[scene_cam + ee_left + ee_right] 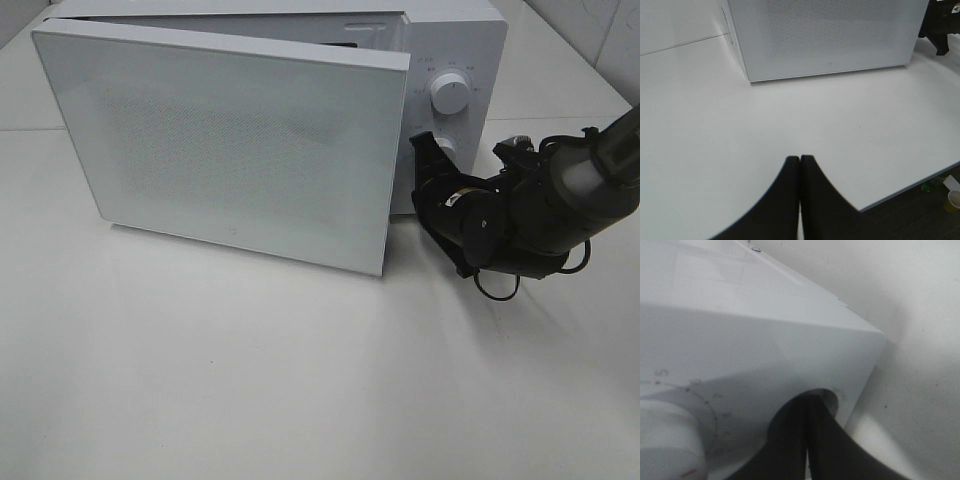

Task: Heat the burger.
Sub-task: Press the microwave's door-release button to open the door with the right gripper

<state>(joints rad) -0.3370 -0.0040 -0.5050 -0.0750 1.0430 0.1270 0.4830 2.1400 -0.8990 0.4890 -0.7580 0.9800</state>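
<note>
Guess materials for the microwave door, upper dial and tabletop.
Microwave door: glossy white panel, probably glass or plastic over perforated mesh; a fine dot grid shows through.
Upper dial: smooth white moulded plastic, by its soft sheen.
Tabletop: white, matte, likely laminate or painted board; diffuse glare, thin edge in the left wrist view.

A white microwave [470,40] sits on the white table [250,390]. Its perforated door [230,140] is ajar, the free edge standing out from the control panel. The panel has two white knobs. The upper knob [452,95] is in plain view, and the lower knob [447,148] is partly hidden. A tiled wall [590,30] stands behind. Below the table edge, a paper cup [954,199] stands on the dark floor [910,215].
</note>
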